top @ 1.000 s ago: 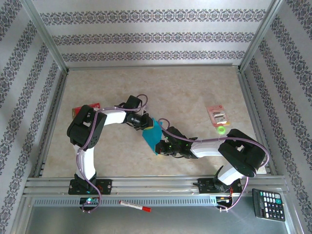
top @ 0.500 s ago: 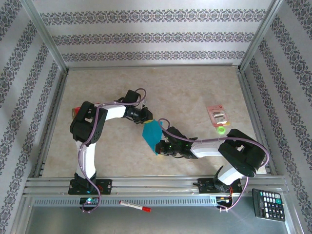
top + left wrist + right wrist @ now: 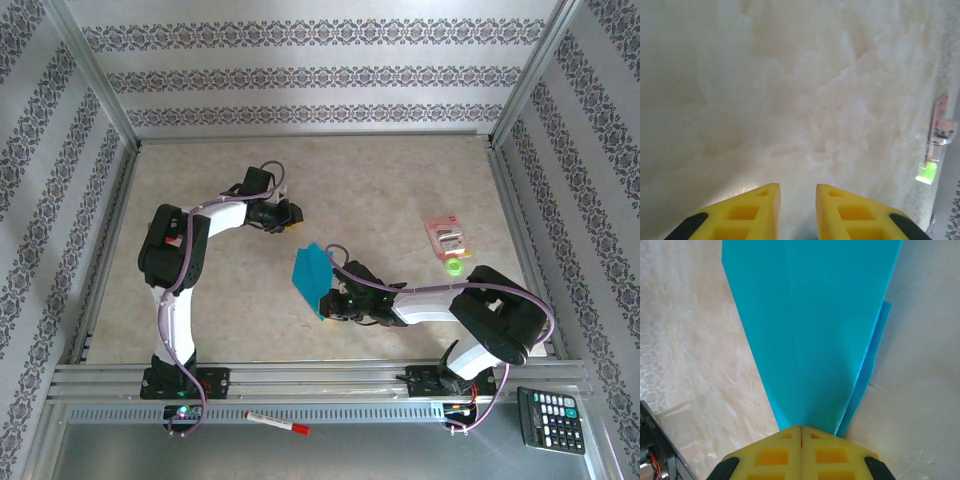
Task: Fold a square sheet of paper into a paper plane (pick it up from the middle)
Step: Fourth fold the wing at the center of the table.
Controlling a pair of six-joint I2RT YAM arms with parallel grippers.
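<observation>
The paper plane (image 3: pixel 312 272) is a creased teal-blue wedge lying mid-table, its wide end pointing away from the arms. In the right wrist view the paper plane (image 3: pixel 810 330) fans out from my right gripper (image 3: pixel 801 429), which is shut on its narrow end. From above, the right gripper (image 3: pixel 331 304) sits low at the wedge's near tip. My left gripper (image 3: pixel 291 216) hovers behind and left of the paper, apart from it. The left wrist view shows the left gripper (image 3: pixel 797 187) open over bare tabletop, with nothing between its yellow fingers (image 3: pixel 760 200).
A red-and-white packet (image 3: pixel 445 235) and a small green ring (image 3: pixel 455 267) lie at the right of the table. A calculator (image 3: pixel 552 418) and a marker pen (image 3: pixel 277 422) rest on the front ledge. Aluminium frame rails (image 3: pixel 300 378) border the table.
The left gripper let go of the paper's far end, opened slightly, and drew back and to the left. The right gripper stayed shut on the paper plane's tip.
</observation>
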